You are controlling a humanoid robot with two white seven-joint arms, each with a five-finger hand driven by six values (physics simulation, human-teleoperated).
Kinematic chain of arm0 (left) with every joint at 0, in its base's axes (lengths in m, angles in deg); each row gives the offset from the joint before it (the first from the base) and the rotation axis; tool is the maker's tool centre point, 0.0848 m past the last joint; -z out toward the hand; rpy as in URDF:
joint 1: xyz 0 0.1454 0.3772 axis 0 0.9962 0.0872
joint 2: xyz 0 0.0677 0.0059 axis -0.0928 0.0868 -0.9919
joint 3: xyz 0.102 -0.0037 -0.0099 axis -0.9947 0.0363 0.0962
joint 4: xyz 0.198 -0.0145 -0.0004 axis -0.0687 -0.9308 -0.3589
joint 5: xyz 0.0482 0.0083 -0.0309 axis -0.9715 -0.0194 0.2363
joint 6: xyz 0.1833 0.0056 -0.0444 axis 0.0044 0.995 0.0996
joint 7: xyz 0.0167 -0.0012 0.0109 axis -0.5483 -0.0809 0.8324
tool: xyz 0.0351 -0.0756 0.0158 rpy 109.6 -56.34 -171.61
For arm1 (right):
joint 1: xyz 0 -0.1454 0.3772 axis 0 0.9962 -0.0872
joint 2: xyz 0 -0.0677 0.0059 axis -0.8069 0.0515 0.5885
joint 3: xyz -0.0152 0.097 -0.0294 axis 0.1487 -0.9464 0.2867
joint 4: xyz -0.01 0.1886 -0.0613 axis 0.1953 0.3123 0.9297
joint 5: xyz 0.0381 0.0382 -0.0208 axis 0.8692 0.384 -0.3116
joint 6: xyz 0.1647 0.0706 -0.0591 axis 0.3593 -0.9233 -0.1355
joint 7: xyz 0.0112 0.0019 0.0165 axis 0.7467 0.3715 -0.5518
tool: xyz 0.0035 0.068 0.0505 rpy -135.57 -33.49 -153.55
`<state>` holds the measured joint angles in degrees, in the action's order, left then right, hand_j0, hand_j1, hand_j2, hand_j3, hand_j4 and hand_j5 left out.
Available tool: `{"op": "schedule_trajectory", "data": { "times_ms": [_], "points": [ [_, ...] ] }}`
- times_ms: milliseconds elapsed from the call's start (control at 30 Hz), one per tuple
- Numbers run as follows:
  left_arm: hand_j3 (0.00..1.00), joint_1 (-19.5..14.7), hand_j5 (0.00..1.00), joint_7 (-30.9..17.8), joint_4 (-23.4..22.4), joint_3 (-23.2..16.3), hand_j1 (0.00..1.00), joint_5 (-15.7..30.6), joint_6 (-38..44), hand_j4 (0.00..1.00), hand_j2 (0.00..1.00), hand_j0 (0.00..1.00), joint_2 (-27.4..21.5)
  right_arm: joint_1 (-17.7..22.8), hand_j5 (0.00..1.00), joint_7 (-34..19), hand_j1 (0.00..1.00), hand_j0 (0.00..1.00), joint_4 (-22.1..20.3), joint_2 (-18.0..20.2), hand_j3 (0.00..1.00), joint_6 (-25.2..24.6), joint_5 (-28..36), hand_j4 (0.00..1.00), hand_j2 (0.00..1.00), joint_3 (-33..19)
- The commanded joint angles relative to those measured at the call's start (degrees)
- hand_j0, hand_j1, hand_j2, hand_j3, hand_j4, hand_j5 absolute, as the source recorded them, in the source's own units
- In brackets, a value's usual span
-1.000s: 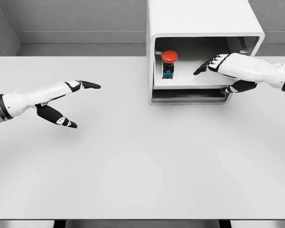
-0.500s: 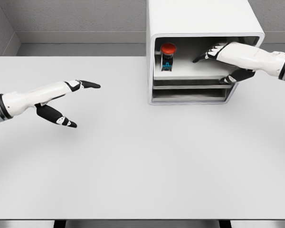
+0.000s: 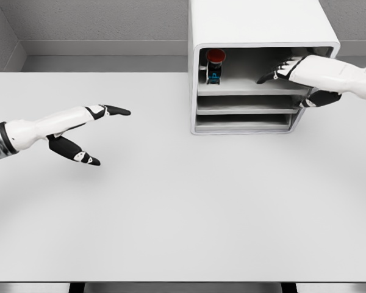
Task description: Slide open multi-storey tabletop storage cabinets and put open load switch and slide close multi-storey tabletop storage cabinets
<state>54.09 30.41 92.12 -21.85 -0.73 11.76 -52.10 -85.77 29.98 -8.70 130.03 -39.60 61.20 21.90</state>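
- White, rounded, multi-storey storage cabinet [image 3: 256, 24] at the back of the pale grey bench [image 3: 183, 207], drawer fronts facing forward.
- Red-capped load switch with a blue-and-black base [image 3: 215, 65] upright at the left of the top drawer [image 3: 250, 86], nearly pushed home.
- Right hand [image 3: 293, 67] drawing back from that drawer, fingers extended, holding nothing.
- Left hand [image 3: 79, 131] idle above the bench, fingers spread, holding nothing.

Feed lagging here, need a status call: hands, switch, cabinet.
Right hand open, drawing back to the right from top drawer. Red-button load switch upright inside, left end. Left hand open, over table. Nothing blocking cabinet.
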Motion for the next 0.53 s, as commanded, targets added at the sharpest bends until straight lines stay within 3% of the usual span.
{"op": "schedule_trajectory", "data": {
  "times_ms": [0,33,67,133,200,500],
  "points": [
    [1.0,-0.09,1.0,0.03,0.29,0.41,1.0,0.41,0.2,1.0,1.0,1.0,-0.2,-0.01,0.88,2.09,0.88,0.88,-6.65,6.47,0.88,0.11,6.73,0.88,0.88,-1.71],
    [1.0,0.0,1.0,0.03,0.29,0.41,1.0,0.41,0.2,1.0,1.0,1.0,-0.29,0.08,0.9,2.17,0.9,0.9,-12.62,9.2,0.9,0.11,6.82,0.9,0.9,-1.62],
    [1.0,0.0,1.0,0.03,0.21,0.5,1.0,0.41,0.2,1.0,1.0,1.0,-0.29,0.08,0.9,2.26,0.9,0.9,-15.88,10.78,0.9,0.11,7.0,0.9,0.9,-1.36],
    [1.0,0.0,1.0,0.03,0.21,0.5,1.0,0.41,0.2,1.0,1.0,1.0,-0.29,0.08,0.9,4.81,0.9,0.9,-16.32,12.19,0.9,0.11,7.09,0.9,0.9,-0.83],
    [1.0,0.0,1.0,0.03,0.21,0.5,1.0,0.41,0.2,1.0,1.0,1.0,-0.29,0.26,1.0,6.31,1.0,1.0,-16.59,16.4,1.0,0.11,7.0,1.0,1.0,2.68],
    [1.0,0.0,1.0,-0.06,0.21,0.5,1.0,-0.21,0.2,1.0,1.0,1.0,-0.29,3.86,1.0,5.87,1.0,1.0,-16.94,25.64,1.0,0.11,6.74,1.0,1.0,11.65]
  ]
}}
